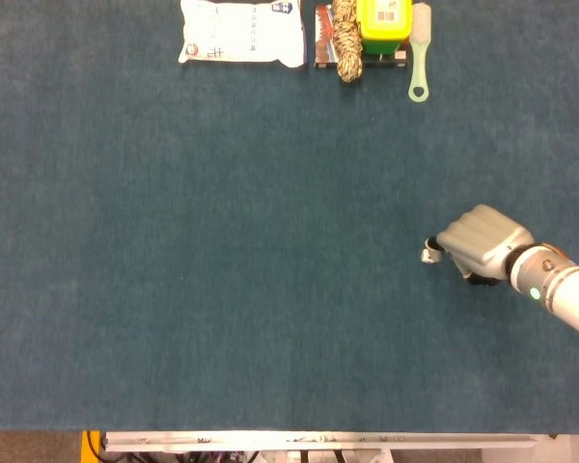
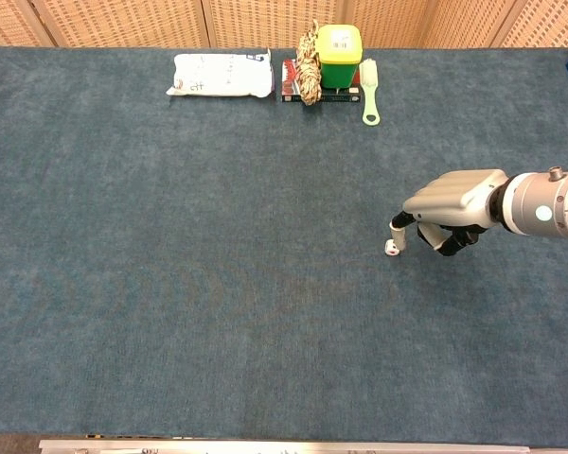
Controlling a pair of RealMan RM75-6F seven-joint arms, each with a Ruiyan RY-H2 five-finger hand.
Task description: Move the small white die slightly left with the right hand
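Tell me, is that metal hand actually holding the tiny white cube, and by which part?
Apparently not: the right hand pushes the small white die from its right side, one fingertip reaching down to it; the exact contact is too small to confirm.
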